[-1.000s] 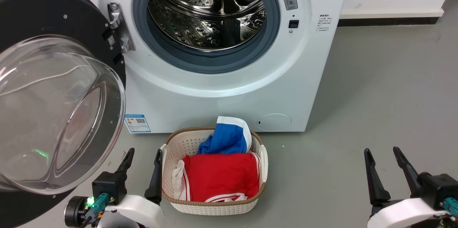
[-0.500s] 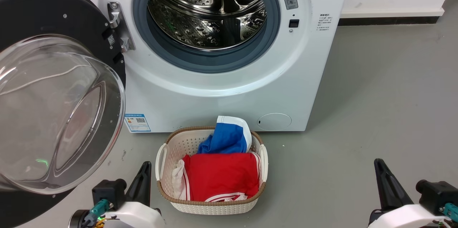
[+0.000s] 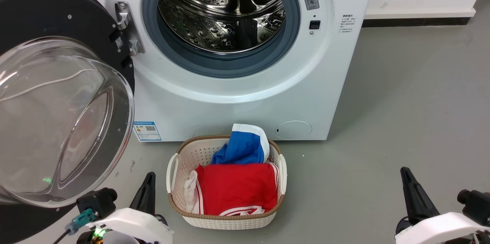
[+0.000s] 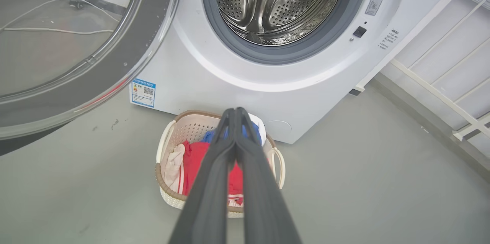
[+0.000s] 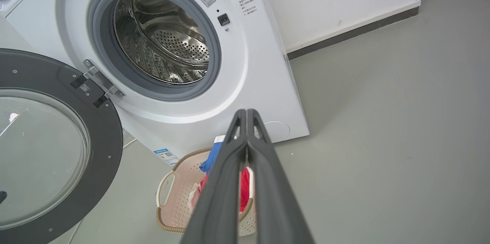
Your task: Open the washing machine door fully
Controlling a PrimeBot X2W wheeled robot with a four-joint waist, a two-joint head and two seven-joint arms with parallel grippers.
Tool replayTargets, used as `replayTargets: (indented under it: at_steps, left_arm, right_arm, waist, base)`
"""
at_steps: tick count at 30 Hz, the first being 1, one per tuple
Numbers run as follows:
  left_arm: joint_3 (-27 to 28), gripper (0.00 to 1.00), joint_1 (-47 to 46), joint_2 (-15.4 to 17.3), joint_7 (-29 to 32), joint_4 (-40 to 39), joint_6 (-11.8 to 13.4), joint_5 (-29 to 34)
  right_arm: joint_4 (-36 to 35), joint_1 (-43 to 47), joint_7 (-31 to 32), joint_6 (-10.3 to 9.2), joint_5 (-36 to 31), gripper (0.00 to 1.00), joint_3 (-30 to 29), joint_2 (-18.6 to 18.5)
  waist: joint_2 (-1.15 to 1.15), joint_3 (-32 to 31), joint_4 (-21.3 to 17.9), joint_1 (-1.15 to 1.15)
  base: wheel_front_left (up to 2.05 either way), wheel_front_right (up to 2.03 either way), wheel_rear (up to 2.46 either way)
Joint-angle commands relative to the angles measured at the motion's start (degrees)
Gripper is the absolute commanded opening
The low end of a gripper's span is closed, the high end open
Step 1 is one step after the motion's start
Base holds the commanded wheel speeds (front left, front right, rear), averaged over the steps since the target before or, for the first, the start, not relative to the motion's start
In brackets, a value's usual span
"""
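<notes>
The white washing machine (image 3: 237, 98) faces me, and its steel drum (image 3: 222, 10) lies exposed inside the grey gasket. The washing machine door (image 3: 42, 10) is swung wide to the left on its hinge (image 3: 128, 29), with the clear glass bowl (image 3: 57, 121) bulging toward me. In the left wrist view the door (image 4: 149, 41) is at the upper left, and in the right wrist view the door (image 5: 103, 121) is at the left. My left gripper (image 3: 150, 177) is shut and empty, low, to the right of the door's lower edge and clear of it. My right gripper (image 3: 404, 172) is shut and empty over the floor at the far right.
A white woven-look basket (image 3: 229, 221) holding red (image 3: 237, 190) and blue (image 3: 241, 148) clothes stands on the floor before the machine, between my arms. A white rack (image 4: 440, 83) is to the right of the machine. Grey floor (image 3: 402, 102) stretches to the right.
Both grippers went from open to shut and dropped toward the bottom edge. The left arm shifted slightly left. The door has not moved.
</notes>
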Motion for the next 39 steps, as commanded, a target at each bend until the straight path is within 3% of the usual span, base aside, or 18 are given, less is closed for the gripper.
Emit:
replayTargets:
  at_steps: [1, 19, 39]
  left_arm:
    - [0.9, 0.00, -1.8, 0.0, 0.3, -0.6, -0.5, -2.1]
    - [5.0, 0.00, -2.9, -2.1, 3.2, 0.4, -3.1, -16.6]
    - [8.5, 0.00, -3.9, -3.9, 5.8, 1.3, -5.3, -29.1]
  right_arm:
    - [-0.3, -1.9, 0.1, 0.01, 2.5, 0.00, -0.2, -0.2]
    - [2.5, -4.4, 1.9, 0.01, 19.5, 0.00, -0.6, -0.3]
    - [5.0, -6.5, 3.4, 0.01, 34.0, 0.00, -1.1, -0.3]
  waist:
    - [0.00, 0.0, 0.0, 0.00]
    - [0.00, 0.1, 0.1, 0.00]
    - [0.00, 0.2, 0.3, 0.00]
  base:
    - [0.00, 0.00, 0.00]
    - [0.00, 0.00, 0.00]
    - [0.00, 0.00, 0.00]
